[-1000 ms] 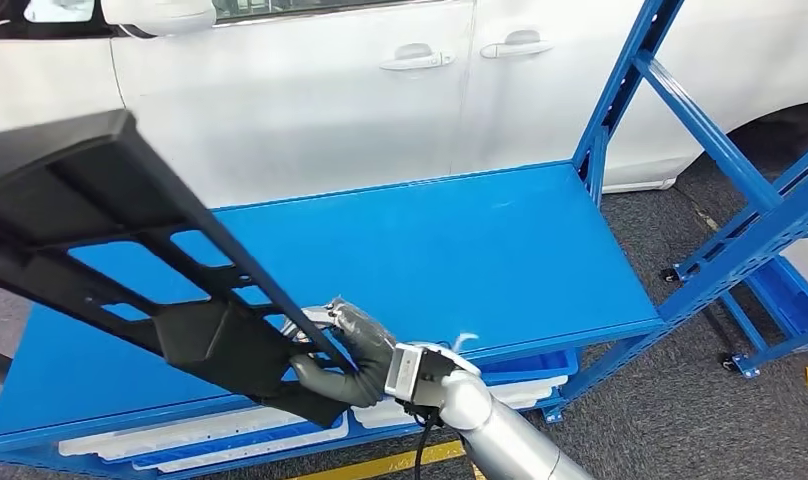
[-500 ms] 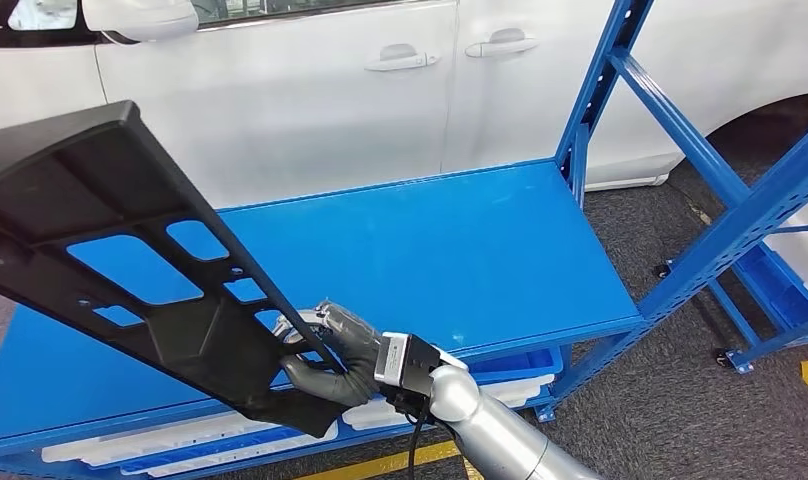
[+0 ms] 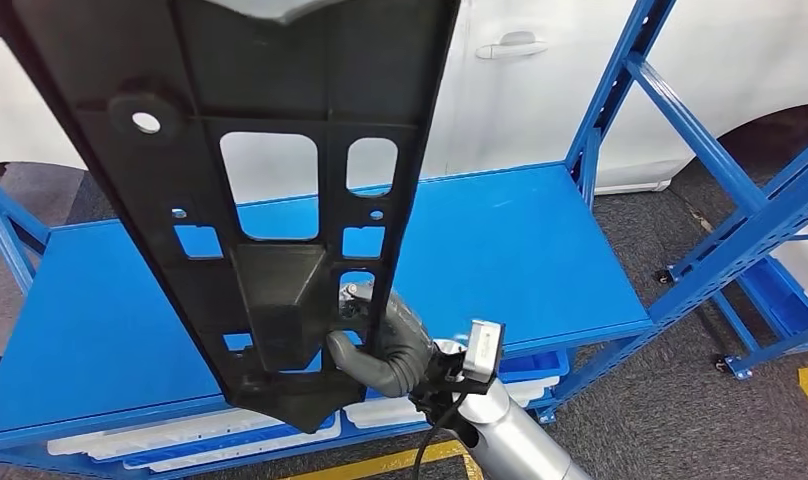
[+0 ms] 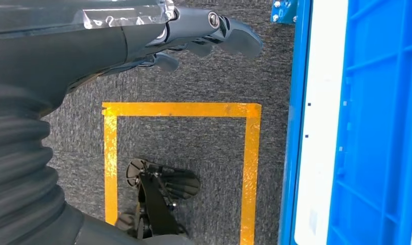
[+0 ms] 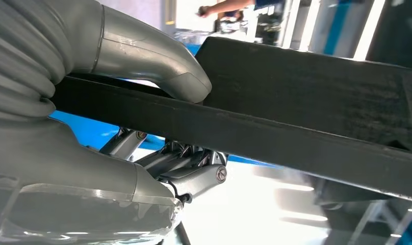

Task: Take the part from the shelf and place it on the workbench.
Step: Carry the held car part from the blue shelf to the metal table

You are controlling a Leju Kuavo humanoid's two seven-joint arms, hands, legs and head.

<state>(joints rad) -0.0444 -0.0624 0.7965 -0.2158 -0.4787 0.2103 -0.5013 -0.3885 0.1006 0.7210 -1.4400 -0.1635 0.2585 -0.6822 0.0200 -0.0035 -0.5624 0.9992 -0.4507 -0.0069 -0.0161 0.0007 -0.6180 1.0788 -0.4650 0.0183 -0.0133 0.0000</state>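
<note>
A long black plastic part [image 3: 270, 150] with several cut-out windows stands nearly upright in the middle of the head view, reaching past the top edge. My right hand [image 3: 385, 345] grips its lower end, fingers wrapped around one side rail, in front of the blue shelf board [image 3: 500, 250]. In the right wrist view the grey thumb [image 5: 158, 64] presses on the part's black rail [image 5: 275, 127] with the darker fingers [image 5: 194, 173] curled beneath. My left hand [image 4: 194, 30] hangs over the dark floor, holding nothing, fingers loosely bent and apart.
A white car [image 3: 540, 90] stands behind the blue shelf. Blue uprights and braces [image 3: 680, 110] rise on the right. White and blue trays [image 3: 180, 440] lie on the lower shelf level. Yellow floor tape [image 4: 181, 109] marks a square beside the shelf foot.
The part has swung from lying slanted to the left up to nearly upright, and my right hand has turned with it. The view has shifted slightly.
</note>
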